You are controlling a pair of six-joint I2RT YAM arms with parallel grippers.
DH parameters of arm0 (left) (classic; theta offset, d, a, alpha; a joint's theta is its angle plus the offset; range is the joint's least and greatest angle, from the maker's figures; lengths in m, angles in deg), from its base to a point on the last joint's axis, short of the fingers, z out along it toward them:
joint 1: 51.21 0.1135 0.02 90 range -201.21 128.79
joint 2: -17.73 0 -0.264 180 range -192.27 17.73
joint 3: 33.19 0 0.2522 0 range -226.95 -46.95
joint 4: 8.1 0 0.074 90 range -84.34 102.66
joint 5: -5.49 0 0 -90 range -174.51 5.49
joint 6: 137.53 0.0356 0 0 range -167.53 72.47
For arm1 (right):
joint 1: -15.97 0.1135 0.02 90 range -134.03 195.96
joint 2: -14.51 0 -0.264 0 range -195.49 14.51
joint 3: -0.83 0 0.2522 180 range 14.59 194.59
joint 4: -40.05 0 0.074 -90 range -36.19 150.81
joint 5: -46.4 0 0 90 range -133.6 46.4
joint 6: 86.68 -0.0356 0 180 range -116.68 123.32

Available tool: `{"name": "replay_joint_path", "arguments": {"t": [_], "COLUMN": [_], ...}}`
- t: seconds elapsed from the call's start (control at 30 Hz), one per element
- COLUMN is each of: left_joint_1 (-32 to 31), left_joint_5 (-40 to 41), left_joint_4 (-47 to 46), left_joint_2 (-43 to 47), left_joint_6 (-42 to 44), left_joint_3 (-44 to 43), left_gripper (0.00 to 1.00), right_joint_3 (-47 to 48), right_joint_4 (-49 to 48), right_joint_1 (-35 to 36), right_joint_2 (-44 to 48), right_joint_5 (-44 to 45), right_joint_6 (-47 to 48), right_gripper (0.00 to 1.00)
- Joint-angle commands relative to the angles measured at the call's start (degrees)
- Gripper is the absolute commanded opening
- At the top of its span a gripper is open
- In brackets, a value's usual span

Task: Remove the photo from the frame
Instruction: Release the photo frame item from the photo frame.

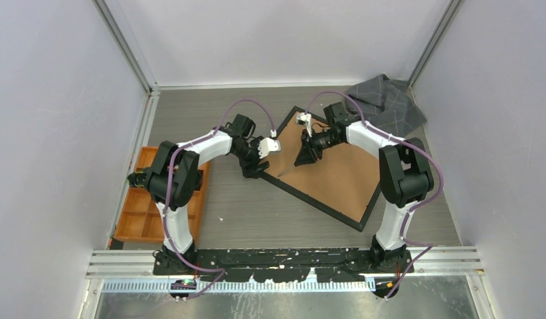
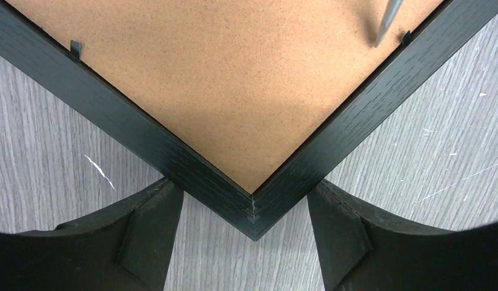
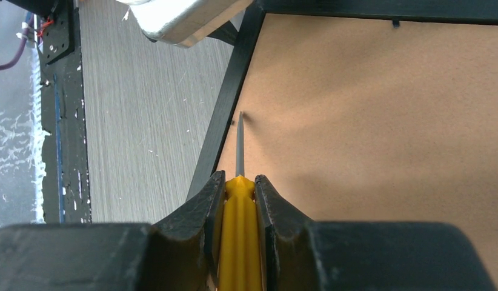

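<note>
The frame (image 1: pixel 323 169) lies back up; the spread left gripper (image 2: pixel 246 242) straddles its corner, the right gripper (image 3: pixel 239 206) clamps a screwdriver (image 3: pixel 239 236).

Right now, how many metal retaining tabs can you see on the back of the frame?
At least 2 visible: one tab on the left rail, one on the right rail beside the screwdriver tip. Others may be hidden.
</note>
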State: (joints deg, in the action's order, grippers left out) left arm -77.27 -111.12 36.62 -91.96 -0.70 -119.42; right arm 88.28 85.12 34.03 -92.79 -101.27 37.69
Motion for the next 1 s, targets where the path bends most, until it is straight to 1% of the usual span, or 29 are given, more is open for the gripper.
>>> {"name": "replay_joint_path", "arguments": {"t": [0.0,0.13,0.33,0.37,0.5,0.6,0.67,0.83,0.97], "left_joint_1": [-0.2,-0.2,-0.2,-0.2,-0.2,-0.2,-0.2,-0.2,-0.2], "left_joint_5": [-2.7,-2.6,-2.5,-2.6,-2.6,-2.6,-2.5,-2.6,-2.6], "left_joint_4": [1.9,2.0,2.0,2.1,2.1,2.1,2.1,2.2,2.3], "left_joint_2": [0.6,0.5,0.5,0.5,0.4,0.4,0.4,0.3,0.3], "left_joint_6": [-1.1,-1.2,-1.3,-1.2,-1.2,-1.2,-1.3,-1.2,-1.2], "left_joint_3": [0.1,0.1,0.0,0.0,0.0,-0.1,-0.1,-0.2,-0.2], "left_gripper": [0.74,0.74,0.74,0.74,0.74,0.74,0.74,0.74,0.73], "right_joint_3": [0.5,0.7,4.0,4.2,3.5,1.9,1.1,1.4,3.2], "right_joint_4": [-2.6,-1.4,9.4,10.0,8.5,3.9,2.5,3.2,8.4], "right_joint_1": [-1.1,-1.3,-1.2,-1.2,-0.8,-0.2,0.2,0.6,0.8], "right_joint_2": [0.8,1.0,-1.0,-1.3,-1.6,-0.9,-0.7,-0.8,-1.4], "right_joint_5": [-0.5,-0.7,-2.2,-2.2,-1.5,-0.3,0.1,0.1,-0.1], "right_joint_6": [-1.8,-0.8,8.1,8.5,8.0,4.7,4.0,5.0,9.3], "right_gripper": [0.01,0.01,0.01,0.01,0.01,0.01,0.01,0.01,0.01]}}
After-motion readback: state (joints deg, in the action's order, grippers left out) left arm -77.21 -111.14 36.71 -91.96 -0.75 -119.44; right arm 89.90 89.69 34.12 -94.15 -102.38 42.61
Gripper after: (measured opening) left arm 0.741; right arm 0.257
